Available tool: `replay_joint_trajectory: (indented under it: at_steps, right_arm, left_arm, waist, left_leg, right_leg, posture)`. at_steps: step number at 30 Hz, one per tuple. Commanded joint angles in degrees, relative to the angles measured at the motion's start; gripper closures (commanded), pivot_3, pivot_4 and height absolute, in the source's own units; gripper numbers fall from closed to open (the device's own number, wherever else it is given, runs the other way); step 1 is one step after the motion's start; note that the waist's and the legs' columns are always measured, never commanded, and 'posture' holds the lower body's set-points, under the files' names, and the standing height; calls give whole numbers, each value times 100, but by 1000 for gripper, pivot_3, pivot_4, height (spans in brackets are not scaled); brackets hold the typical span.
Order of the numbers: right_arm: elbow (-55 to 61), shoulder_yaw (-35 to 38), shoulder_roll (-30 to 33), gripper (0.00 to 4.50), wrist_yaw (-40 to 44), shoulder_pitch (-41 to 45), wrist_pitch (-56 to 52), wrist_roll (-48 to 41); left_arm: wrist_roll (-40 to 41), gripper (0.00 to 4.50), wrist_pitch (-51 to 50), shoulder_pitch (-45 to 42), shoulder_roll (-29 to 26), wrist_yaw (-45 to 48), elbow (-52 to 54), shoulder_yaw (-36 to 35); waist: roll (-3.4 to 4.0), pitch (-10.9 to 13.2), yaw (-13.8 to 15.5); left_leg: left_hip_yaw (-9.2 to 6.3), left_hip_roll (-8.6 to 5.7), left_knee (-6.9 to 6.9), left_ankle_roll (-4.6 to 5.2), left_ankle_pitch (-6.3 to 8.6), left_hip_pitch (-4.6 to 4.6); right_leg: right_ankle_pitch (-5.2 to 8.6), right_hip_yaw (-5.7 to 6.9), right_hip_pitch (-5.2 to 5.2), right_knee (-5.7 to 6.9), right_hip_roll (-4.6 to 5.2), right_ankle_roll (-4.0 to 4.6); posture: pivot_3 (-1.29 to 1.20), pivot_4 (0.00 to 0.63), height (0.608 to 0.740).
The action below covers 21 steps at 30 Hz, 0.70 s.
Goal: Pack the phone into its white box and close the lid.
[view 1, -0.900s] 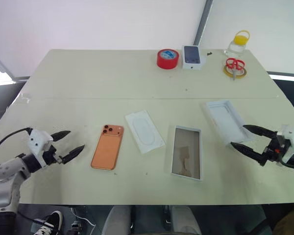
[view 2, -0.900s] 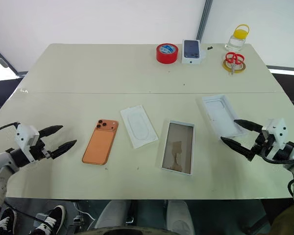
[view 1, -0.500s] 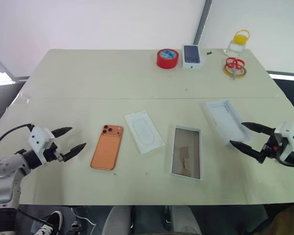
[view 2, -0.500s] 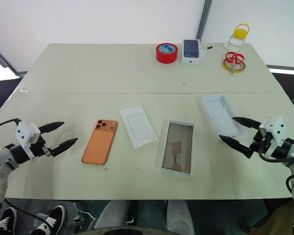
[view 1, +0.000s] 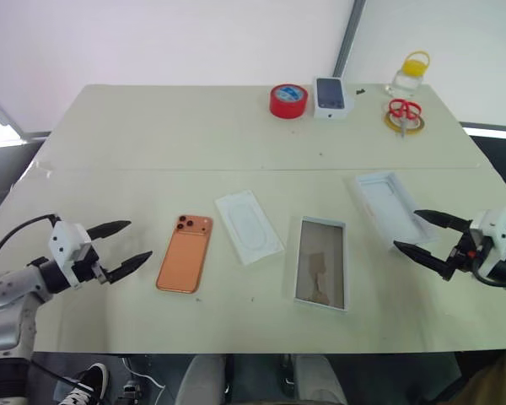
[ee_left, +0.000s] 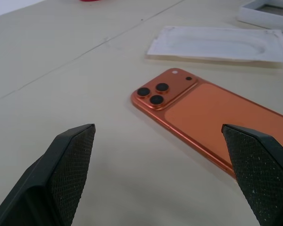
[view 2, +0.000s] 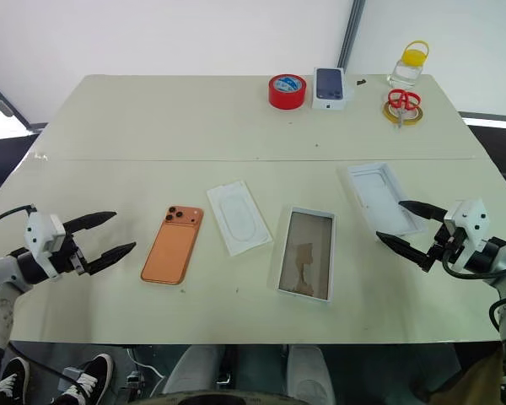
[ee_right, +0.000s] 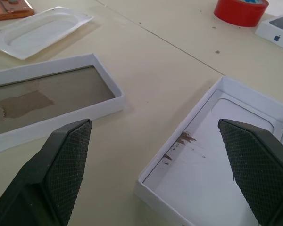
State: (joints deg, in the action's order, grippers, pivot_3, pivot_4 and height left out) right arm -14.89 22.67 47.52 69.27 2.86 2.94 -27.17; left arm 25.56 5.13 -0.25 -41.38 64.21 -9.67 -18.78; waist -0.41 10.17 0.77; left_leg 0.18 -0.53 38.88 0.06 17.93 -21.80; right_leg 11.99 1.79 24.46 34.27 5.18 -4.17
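**Op A:** Phone [view 1: 185, 253] lies flat and back-up on the table [view 1: 152, 135], just left of the thin white card [view 1: 249, 225]. I read its long axis as running near-to-far with a slight tilt, camera cluster at the far end.

**Op B:** I see the same. The white box [view 1: 321, 262] sits just right of that card, long axis also near-to-far, floor grey-brown with a torn tan patch. The lid [view 1: 389, 205] lies right of the card too, beyond the box, with its recess facing up.

**Op A:** My left gripper [view 1: 122, 245] hovers left of the phone, jaws wide apart, holding nothing. The right gripper [view 1: 428, 232] hangs by the lid's near end, jaws also spread and empty.

**Op B:** My right wrist view catches brown smears inside the lid, which the head views don't resolve.

**Op A:** Any writing?

**Op B:** Only an apple logo on the small printed box [view 1: 331, 96], far beyond the card, beside the red tape roll [view 1: 288, 100].
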Motion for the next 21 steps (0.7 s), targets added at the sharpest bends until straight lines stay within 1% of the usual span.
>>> replay_joint_trajectory:
  at_steps: [1, 2, 6, 8, 9, 10, 11, 12, 13, 16, 18, 21]
  right_arm:
    - [-23, 47, -28, 20, -18, 79, 120, 4]
    - [-20, 32, -33, 20, -21, 86, 138, 19]
    - [111, -8, -8, 20, -19, 133, -30, -66]
    - [494, -142, -6, 20, 17, 242, -410, -278]
    - [751, -259, -57, 20, -55, 357, -507, -307]
    - [1119, -501, -151, 20, -164, 538, -513, -227]
    - [1366, -661, -220, 20, -249, 656, -500, -150]
    - [1530, -760, -265, 20, -306, 728, -508, -96]
    - [1738, -891, -354, 20, -402, 866, -641, -132]
    - [2133, -1401, -587, 20, -541, 1267, -837, -44]
    - [2151, -1644, -654, 20, -579, 1412, -739, 196]
    - [2036, -1800, -761, 20, -588, 1617, -793, 201]
  left_arm:
    - [-174, 0, -82, -63, 28, -371, 137, 12]
    - [-307, 0, -98, -76, 39, -579, 170, 18]
    - [-295, 0, -706, -127, -127, -699, 331, 92]
    - [225, 0, -1830, -366, -163, -879, 581, 108]
    - [577, 0, -2500, -623, -64, -1211, 729, 49]
    - [1125, 0, -3390, -979, 101, -1720, 1029, 8]
    - [1478, 0, -4009, -1221, 221, -2108, 1253, -36]
    - [1716, 0, -4467, -1380, 301, -2381, 1423, -83]
    - [1824, 0, -4887, -1444, 297, -2523, 1689, 47]
    - [1748, 0, -5633, -1500, 418, -3036, 2394, 617]
    - [1964, 0, -6013, -1498, 621, -3285, 2643, 683]
    - [2548, 0, -6758, -1537, 1159, -3853, 2803, 536]
  waist:
    - [0, 0, -4]
    - [0, 0, -4]
    - [0, 0, -5]
    - [0, 0, -6]
    - [1, 1, -6]
    - [3, 4, -7]
    - [0, 6, -6]
    - [-1, 7, -4]
    - [-3, 6, -8]
    - [-2, 4, -43]
    - [-3, 4, -45]
    - [-6, 7, -17]
  left_leg:
    - [0, 0, 0, 0, 0, 0]
    - [0, 0, 0, 0, 0, 0]
    - [0, 0, 1, 1, 0, 0]
    - [0, 0, 1, 1, -1, 1]
    - [0, 0, 5, 1, -1, 1]
    - [-1, 0, 8, 2, -1, 2]
    - [-4, 0, 17, 2, -2, 2]
    - [-9, 1, 30, 2, -2, 1]
    - [-12, 1, 31, 1, -3, 1]
    - [-9, -3, 22, -1, -3, 17]
    - [-6, -4, 19, -1, -3, 20]
    - [-8, -5, 19, -1, -4, 10]
  right_leg:
    - [0, 0, 0, 0, 0, 0]
    - [0, 0, 0, 0, -1, 0]
    - [-1, 1, -1, 1, -4, -2]
    - [-1, 1, -1, 3, -6, -2]
    - [-1, 1, -1, 6, -8, -2]
    - [-2, 2, -1, 10, -10, -3]
    - [-4, 2, -3, 18, -11, -6]
    - [-12, 3, -3, 26, -15, -19]
    - [-21, 4, -6, 27, -16, -34]
    - [-26, 4, -16, 25, -32, -50]
    - [-27, -1, -18, 22, -39, -49]
    - [-27, -2, -12, 20, -40, -48]
  posture:
    - [0, 150, 740]
    - [0, 150, 740]
    - [0, 150, 740]
    - [0, 150, 740]
    - [0, 150, 740]
    - [0, 150, 740]
    - [0, 150, 740]
    - [0, 150, 740]
    - [0, 150, 740]
    - [0, 150, 740]
    - [0, 150, 740]
    - [0, 150, 740]
